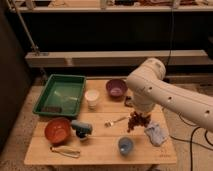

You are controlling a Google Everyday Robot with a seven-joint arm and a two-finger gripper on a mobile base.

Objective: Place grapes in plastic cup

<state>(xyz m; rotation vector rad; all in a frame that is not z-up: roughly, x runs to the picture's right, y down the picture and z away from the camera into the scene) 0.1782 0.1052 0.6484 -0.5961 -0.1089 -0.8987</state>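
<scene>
A bunch of dark purple-red grapes (135,121) hangs just above the table, right of centre. My gripper (138,113) is at its top, shut on it, and largely hidden by the thick white arm (165,95) that reaches in from the right. The small light-blue plastic cup (125,145) stands upright near the table's front edge. It is a little in front and to the left of the hanging grapes, apart from them.
A purple bowl (116,88) and a taller white cup (92,98) stand at the back, with a green tray (60,95) to the left. An orange bowl (57,130), a teal object (81,128), tongs (65,151), a fork (116,121) and a crumpled cloth (156,134) lie on the wooden table (100,150).
</scene>
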